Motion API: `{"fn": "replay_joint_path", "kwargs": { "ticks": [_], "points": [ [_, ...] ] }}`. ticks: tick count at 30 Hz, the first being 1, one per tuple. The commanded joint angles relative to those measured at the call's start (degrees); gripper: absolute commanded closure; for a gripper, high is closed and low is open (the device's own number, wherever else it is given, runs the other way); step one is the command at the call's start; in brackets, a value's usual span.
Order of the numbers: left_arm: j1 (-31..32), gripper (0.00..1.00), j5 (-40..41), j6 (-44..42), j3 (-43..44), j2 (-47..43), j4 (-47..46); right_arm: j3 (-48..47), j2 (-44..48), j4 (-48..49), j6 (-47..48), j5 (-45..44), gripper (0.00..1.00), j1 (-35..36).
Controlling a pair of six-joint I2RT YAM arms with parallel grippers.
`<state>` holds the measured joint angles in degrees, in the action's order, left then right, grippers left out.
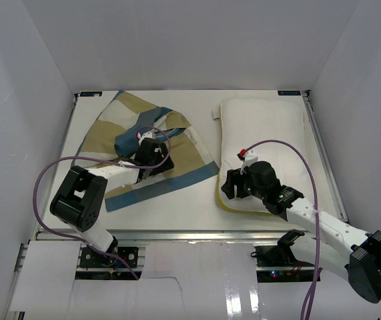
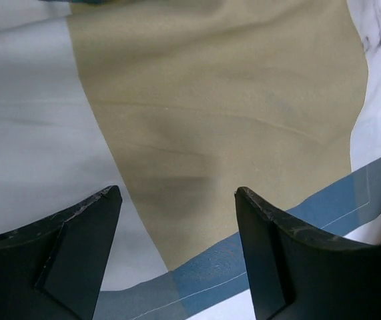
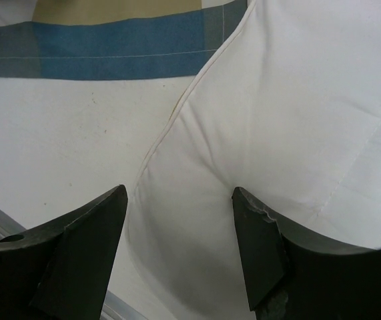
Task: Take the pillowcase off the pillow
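Note:
The checked pillowcase [image 1: 177,157] lies crumpled and spread on the left half of the table, apart from the pillow. The white pillow [image 1: 263,133] with a yellowish near edge lies bare on the right. My left gripper [image 1: 157,162] is open just above the pillowcase; its wrist view shows tan and blue fabric [image 2: 230,133] between the spread fingers [image 2: 270,227]. My right gripper [image 1: 233,185] is open over the pillow's near left corner; its wrist view shows the white pillow [image 3: 290,113] between the fingers and the pillowcase's blue band [image 3: 110,47] beyond.
White walls enclose the table on three sides. The metal rail [image 1: 190,235] runs along the near edge. A small white tag [image 1: 215,115] sticks out of the pillow's far left corner. Purple cables loop from both arms.

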<state>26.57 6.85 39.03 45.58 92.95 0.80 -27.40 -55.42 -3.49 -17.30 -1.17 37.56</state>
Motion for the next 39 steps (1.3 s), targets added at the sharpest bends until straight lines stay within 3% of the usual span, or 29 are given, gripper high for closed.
{"fn": "replay_joint_path", "kwargs": {
  "ticks": [1,8,12,17,18,23,26,32,35,37,39],
  "points": [
    [-2.4,0.19,3.4,1.1,-0.5,2.0,3.4,0.4,2.0,-2.0,1.0,2.9,0.29,0.0],
    [-13.2,0.18,1.2,0.3,-2.6,0.7,4.0,0.2,9.3,-2.1,0.9,4.7,0.25,0.0],
    [-13.5,0.18,-2.0,-0.3,-2.6,-2.3,3.3,-2.2,10.0,-2.0,1.0,7.9,0.18,0.1],
    [-6.4,0.18,-2.8,-5.1,0.8,-7.0,6.7,-7.8,7.9,-6.3,1.5,3.5,0.03,0.1],
    [-5.0,0.18,-2.6,-5.9,1.9,-7.6,7.7,-9.2,7.3,-7.4,1.3,2.3,0.1,0.1],
    [3.1,0.14,-3.9,-8.4,6.4,-13.7,12.7,-15.7,6.9,-11.9,0.6,-2.7,0.1,0.1],
    [5.2,0.12,-6.3,-8.6,6.5,-23.0,14.4,-17.8,8.0,-13.5,0.4,-5.8,0.1,0.1],
    [6.0,0.09,-13.5,-10.0,0.6,-39.4,15.2,-19.4,8.2,-18.0,-1.1,-14.0,0.1,0.1],
    [6.2,0.09,-14.8,-11.3,-3.3,-48.5,15.1,-17.9,9.2,-16.6,-0.7,-14.0,0.1,0.1],
    [6.4,0.06,-13.5,-10.7,-5.5,-53.4,14.6,-15.6,10.8,-13.8,-0.3,-13.8,0.1,0.1],
    [6.4,0.05,-5.8,-10.3,-6.0,-54.4,15.8,-14.5,11.8,-12.3,-0.2,-12.8,0.1,0.1]
  ]
}}
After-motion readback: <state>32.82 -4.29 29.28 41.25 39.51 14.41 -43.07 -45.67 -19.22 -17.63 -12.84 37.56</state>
